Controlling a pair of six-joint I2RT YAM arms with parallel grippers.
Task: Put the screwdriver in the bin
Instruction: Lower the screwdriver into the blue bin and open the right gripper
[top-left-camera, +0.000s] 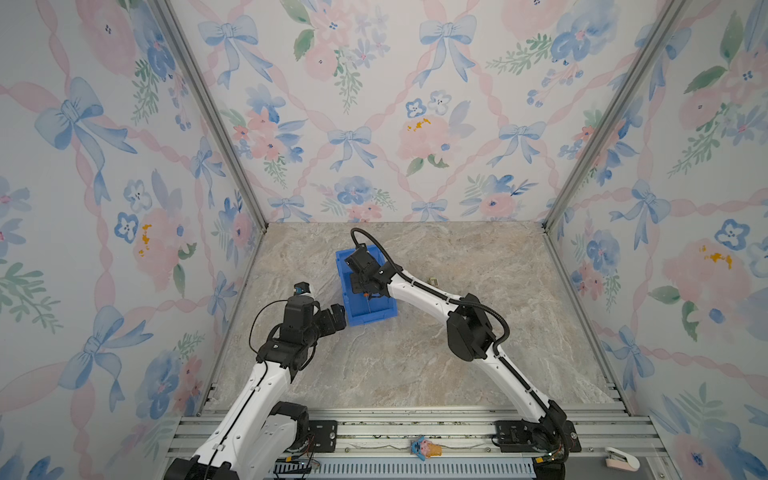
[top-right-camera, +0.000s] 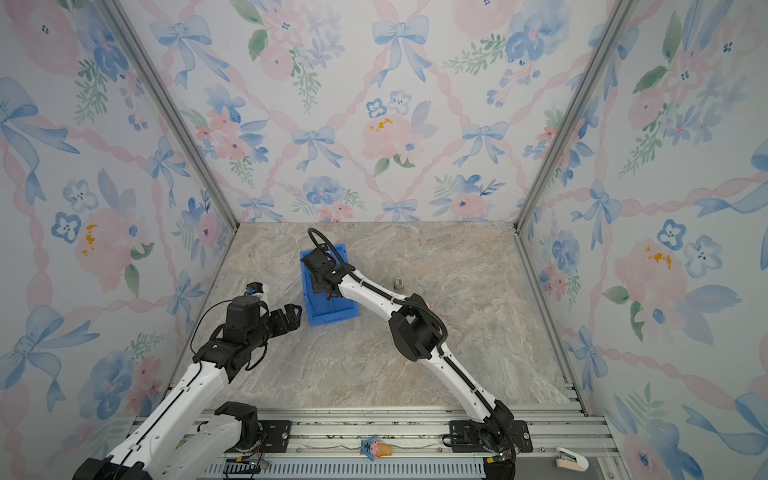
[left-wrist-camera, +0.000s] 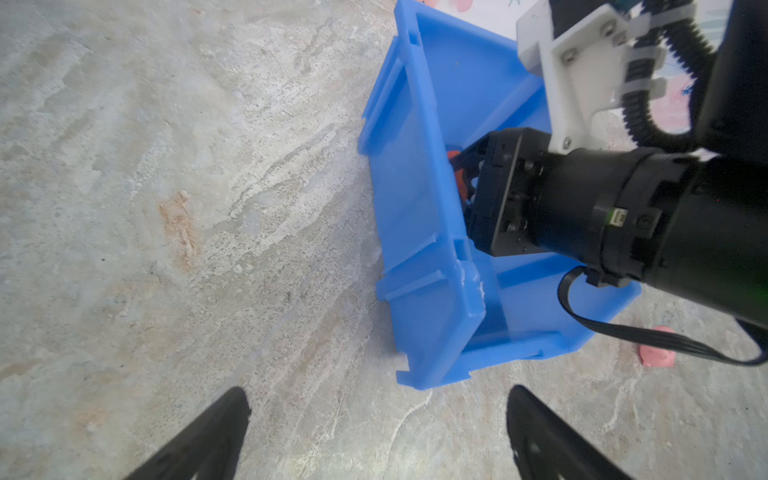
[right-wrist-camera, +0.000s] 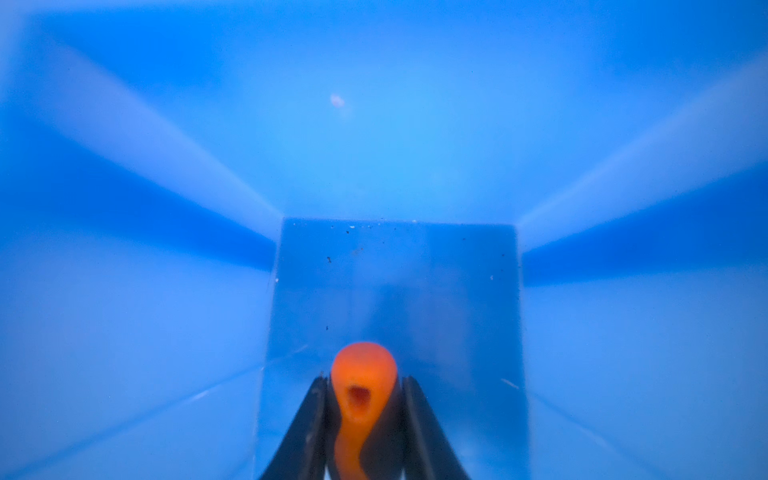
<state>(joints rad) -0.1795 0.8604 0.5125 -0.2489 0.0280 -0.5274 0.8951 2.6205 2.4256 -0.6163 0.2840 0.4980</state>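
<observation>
Well inside the bin (top-left-camera: 371, 319), mid-worktop (top-left-camera: 415, 365) toward the far edge, the right gripper (right-wrist-camera: 365, 380) pinches the screwdriver (right-wrist-camera: 362, 363) by its orange handle, shaft running along the bin toward its low front; the left gripper (left-wrist-camera: 378, 390) hangs splayed just outside.

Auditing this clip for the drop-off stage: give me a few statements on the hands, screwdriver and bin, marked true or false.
1. The right hand is down inside the bin. True.
2. The right hand is empty. False: it is shut on the orange handle of the screwdriver.
3. The left hand grips the bin's wall. False: it is open beside the bin, holding nothing.
4. A pink toy lies on the table, outside the bin. True.
</observation>
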